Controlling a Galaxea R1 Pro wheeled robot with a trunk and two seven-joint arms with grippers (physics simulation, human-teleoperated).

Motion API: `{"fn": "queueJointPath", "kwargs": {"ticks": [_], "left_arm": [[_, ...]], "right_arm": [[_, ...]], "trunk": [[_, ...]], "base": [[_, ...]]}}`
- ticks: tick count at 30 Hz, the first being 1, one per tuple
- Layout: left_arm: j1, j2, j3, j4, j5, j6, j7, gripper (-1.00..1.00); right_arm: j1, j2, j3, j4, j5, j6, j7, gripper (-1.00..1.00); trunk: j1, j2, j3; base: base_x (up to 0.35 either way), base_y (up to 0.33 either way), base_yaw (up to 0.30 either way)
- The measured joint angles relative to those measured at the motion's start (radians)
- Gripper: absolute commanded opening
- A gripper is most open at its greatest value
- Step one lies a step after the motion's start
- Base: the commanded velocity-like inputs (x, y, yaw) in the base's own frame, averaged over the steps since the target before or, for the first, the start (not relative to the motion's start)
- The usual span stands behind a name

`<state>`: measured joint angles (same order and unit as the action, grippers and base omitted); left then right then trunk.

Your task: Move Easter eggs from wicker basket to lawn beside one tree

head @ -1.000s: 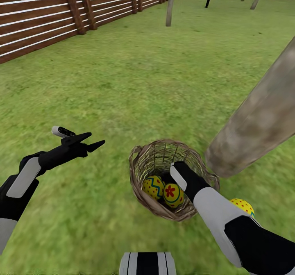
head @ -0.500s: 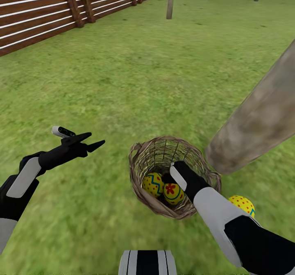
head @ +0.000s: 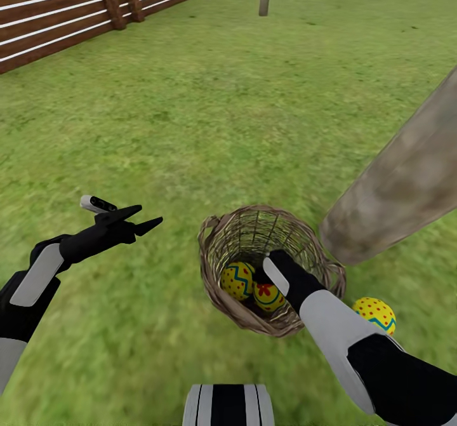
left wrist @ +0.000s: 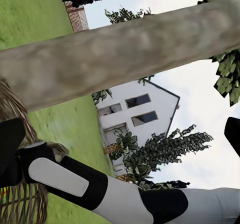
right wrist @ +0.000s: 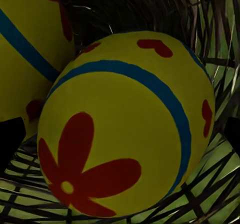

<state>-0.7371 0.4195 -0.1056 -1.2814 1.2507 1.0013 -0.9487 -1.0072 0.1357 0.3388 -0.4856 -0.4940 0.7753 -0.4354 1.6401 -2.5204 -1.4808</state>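
Right claw [head: 263, 280] reaches into the basket [head: 216, 239] by the tree [head: 393, 191], tips apart around a flower egg [right wrist: 125, 129]. One egg [head: 374, 315] lies on the lawn [head: 190, 127]. Next: clamp, lift. Left claw [head: 143, 218] hangs apart.

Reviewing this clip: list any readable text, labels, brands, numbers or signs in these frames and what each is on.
None: no readable text.
The Easter eggs carry only painted dots, zigzags and flower marks, no letters.
The wicker basket, tree trunk, fence and white house bear no signs or labels.
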Motion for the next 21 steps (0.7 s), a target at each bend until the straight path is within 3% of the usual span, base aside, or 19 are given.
{"fn": "queueJointPath", "kwargs": {"ticks": [13, 21], "left_arm": [[0.0, 0.0, -0.001, 0.0, -0.001, 0.0, 0.0, 1.0], [0.0, 0.0, -0.001, 0.0, -0.001, 0.0, 0.0, 1.0]], "right_arm": [[0.0, -0.004, -0.009, -0.001, -0.013, 0.006, 0.008, 1.0], [-0.001, -0.004, -0.01, -0.011, 0.0, 0.006, 0.007, 1.0]], "trunk": [[0.003, -0.001, -0.023], [0.004, -0.002, -0.038]], "base": [[0.0, 0.0, 0.0], [0.0, 0.0, 0.0]]}}
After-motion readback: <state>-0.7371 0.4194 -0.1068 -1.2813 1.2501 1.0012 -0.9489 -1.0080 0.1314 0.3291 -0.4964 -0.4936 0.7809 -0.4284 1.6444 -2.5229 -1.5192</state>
